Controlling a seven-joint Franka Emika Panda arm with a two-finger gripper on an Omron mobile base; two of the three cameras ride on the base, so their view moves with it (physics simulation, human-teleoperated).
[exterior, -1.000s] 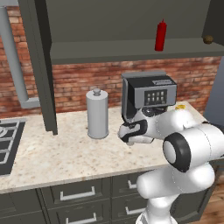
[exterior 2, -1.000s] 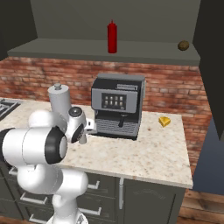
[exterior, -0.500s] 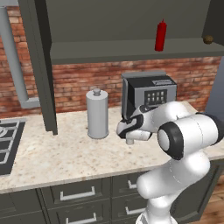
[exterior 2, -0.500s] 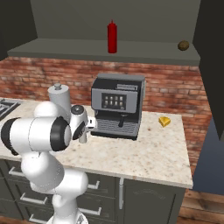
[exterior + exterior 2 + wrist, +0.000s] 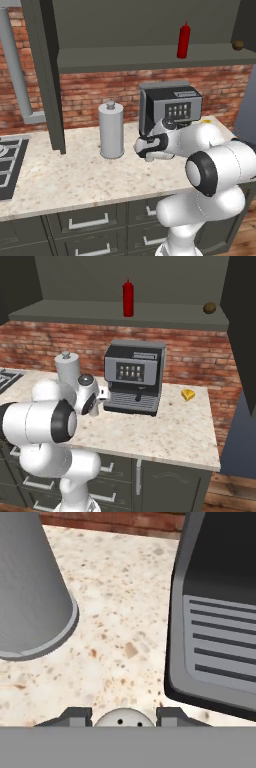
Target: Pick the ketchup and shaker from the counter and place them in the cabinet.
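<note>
The gripper (image 5: pixel 123 714) sits low over the counter (image 5: pixel 125 637), and between its two dark fingertips (image 5: pixel 75 714) shows a rounded pale cap with small holes — by the look of it the shaker (image 5: pixel 123 718). The tips flank the cap closely on either side, but whether they are pressing on it or only bracketing it I cannot tell; the band at the bottom hides the contact.

Just beyond the hand, the tall grey canister (image 5: pixel 111 130) stands to one side and the coffee machine (image 5: pixel 167 107) to the other, leaving a narrow lane of bare stone between them. In the left base view the gripper (image 5: pixel 146 147) hangs right at the machine's front corner.

The ketchup (image 5: pixel 183 41) already stands upright on the cabinet (image 5: pixel 150 57) shelf, so only the shaker is left to move.

The risks, as I judge them: a tiny tapered body can squirt out of a loose pinch or tip as the fingers close. A lift that swings sideways could clip the canister or the machine. And on the way up — the shelf edge overhangs the counter, while the red bottle could be knocked over if the shaker is set too near it.
</note>
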